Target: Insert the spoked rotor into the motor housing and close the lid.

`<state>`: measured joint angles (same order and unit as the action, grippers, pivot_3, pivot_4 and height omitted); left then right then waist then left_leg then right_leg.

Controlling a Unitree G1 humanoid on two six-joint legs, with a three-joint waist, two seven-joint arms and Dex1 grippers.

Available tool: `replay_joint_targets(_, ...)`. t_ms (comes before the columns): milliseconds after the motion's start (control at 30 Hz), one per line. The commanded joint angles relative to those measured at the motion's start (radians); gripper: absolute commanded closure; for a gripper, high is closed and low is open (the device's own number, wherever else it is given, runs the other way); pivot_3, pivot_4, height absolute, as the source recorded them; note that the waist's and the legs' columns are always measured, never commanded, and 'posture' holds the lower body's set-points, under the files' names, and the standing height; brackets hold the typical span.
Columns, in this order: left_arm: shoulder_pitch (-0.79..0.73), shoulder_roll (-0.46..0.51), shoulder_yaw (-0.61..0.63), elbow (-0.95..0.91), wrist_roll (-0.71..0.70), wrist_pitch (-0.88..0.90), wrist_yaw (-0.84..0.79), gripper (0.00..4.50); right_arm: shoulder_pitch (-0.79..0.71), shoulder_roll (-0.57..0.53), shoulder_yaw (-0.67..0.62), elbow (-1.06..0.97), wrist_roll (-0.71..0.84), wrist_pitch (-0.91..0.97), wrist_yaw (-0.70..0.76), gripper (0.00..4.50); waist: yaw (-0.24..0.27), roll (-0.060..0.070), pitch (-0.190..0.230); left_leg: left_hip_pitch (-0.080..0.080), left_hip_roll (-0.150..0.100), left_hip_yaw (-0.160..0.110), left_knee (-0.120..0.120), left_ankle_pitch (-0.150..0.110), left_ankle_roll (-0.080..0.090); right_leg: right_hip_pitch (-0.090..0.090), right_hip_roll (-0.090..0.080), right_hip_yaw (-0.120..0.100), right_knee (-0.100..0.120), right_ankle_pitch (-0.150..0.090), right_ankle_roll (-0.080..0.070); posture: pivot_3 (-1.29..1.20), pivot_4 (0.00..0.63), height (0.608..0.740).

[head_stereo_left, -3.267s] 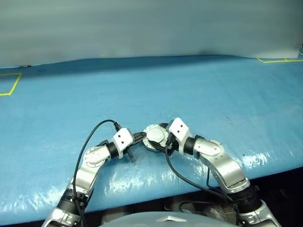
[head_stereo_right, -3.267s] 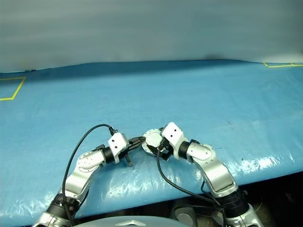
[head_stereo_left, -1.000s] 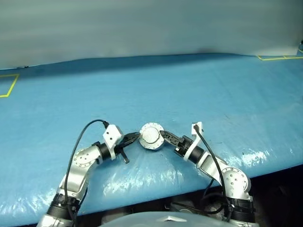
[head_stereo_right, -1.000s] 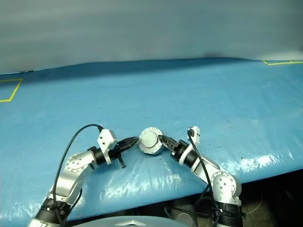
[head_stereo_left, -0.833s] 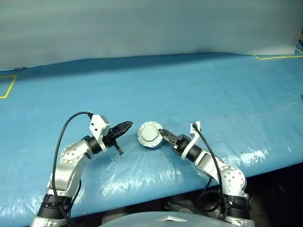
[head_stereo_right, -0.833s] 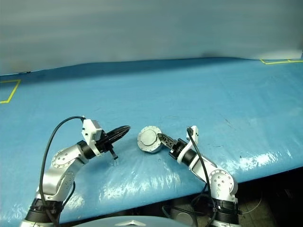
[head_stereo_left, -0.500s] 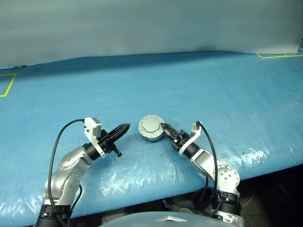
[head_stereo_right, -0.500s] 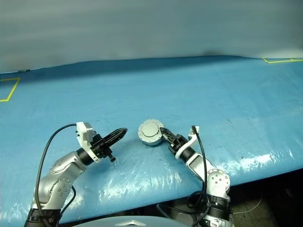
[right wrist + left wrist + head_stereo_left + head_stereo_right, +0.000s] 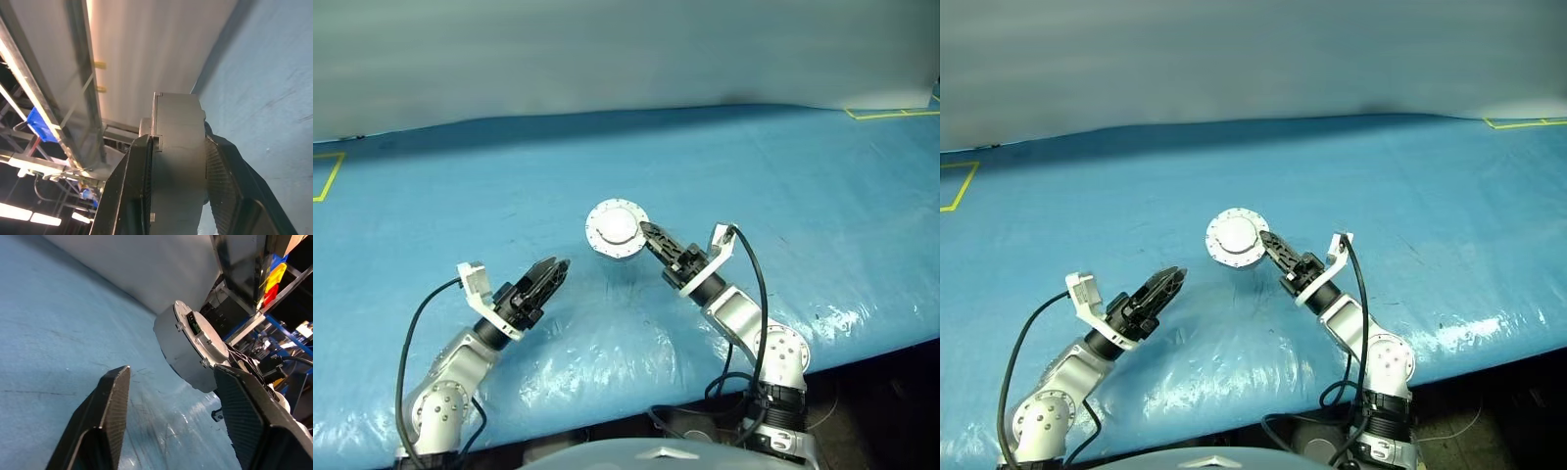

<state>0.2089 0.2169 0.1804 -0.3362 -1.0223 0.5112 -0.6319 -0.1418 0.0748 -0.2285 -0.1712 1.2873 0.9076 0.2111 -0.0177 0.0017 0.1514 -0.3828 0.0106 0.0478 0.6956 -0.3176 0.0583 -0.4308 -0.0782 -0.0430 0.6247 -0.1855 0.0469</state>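
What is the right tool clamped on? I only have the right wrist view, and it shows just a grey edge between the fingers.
Observer: The housing. The right tool grips it by the rim and holds it tilted above the table.
Operator: Is the lid shut?
Observer: It looks shut. The lid lies flat on the housing, with its raised round hub toward the head camera.
Operator: Where is the left tool?
Observer: The left tool is open and holds nothing. It is off to the housing's left and not touching it.
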Motion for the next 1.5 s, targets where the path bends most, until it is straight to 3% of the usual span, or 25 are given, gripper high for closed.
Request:
replay_joint_targets(33, -0.010, -0.029, 0.016, -0.058, -0.097, 0.016, 0.011, 0.11, -0.032, 0.012, 0.034, -0.070, 0.068, -0.002, 0.025, 3.33, 0.000, 0.000, 0.000, 0.000, 0.000, 0.000, 0.000, 0.000, 0.000, 0.000, 0.000, 0.000, 0.000, 0.000, 0.000, 0.00, 0.150, 0.740)
replay_joint_targets(467, -0.065, -0.112, -0.072, 0.008, -0.130, 0.093, 0.116, 0.02, -0.049, -0.040, 0.083, -0.102, 0.091, 0.014, 0.017, 3.33, 0.001, 0.000, 0.000, 0.000, -0.001, 0.000, 0.000, 0.000, 0.000, 0.000, 0.000, 0.000, 0.000, 0.000, 0.000, 0.00, 0.150, 0.740)
replay_joint_targets(1033, -0.174, -0.230, -0.051, 0.149, -0.126, 0.080, 0.153, 0.02, -0.045, -0.069, 0.113, -0.104, 0.089, 0.002, -0.024, 3.33, 0.003, -0.003, 0.001, 0.000, -0.002, 0.000, 0.000, 0.000, 0.000, 0.001, 0.000, 0.000, 0.000, 0.001, 0.001, 0.00, 0.150, 0.740)
replay_joint_targets(1133, -0.166, -0.225, -0.052, 0.153, -0.126, 0.090, 0.127, 0.59, -0.043, -0.068, 0.112, -0.103, 0.091, 0.000, -0.027, 3.33, 0.003, -0.003, 0.002, 0.000, -0.002, 0.000, 0.000, 0.000, 0.000, 0.001, 0.000, 0.000, 0.000, 0.001, 0.001, 0.00, 0.150, 0.740)
replay_joint_targets(1233, -0.176, -0.228, -0.047, 0.168, -0.097, 0.076, 0.150, 1.52, -0.040, -0.067, 0.115, -0.101, 0.092, 0.002, -0.027, 3.33, 0.004, -0.003, 0.002, 0.000, -0.002, 0.000, 0.000, 0.000, 0.000, 0.001, 0.000, 0.000, 0.000, 0.000, 0.000, 0.00, 0.150, 0.740)
replay_joint_targets(1300, -0.175, -0.240, -0.039, 0.165, -0.092, 0.047, 0.127, 1.74, -0.037, -0.065, 0.121, -0.098, 0.085, 0.002, -0.025, 3.33, 0.005, -0.004, 0.002, 0.000, -0.002, 0.000, 0.000, 0.000, 0.000, 0.001, 0.000, 0.000, 0.000, 0.000, 0.001, 0.00, 0.150, 0.740)
replay_joint_targets(1500, -0.185, -0.248, -0.037, 0.152, -0.125, 0.066, 0.143, 1.75, -0.039, -0.050, 0.138, -0.084, 0.063, -0.002, -0.048, 3.33, 0.004, -0.004, 0.002, 0.000, -0.002, 0.000, 0.000, 0.000, 0.000, 0.001, 0.001, 0.000, 0.000, 0.001, 0.001, 0.00, 0.150, 0.740)
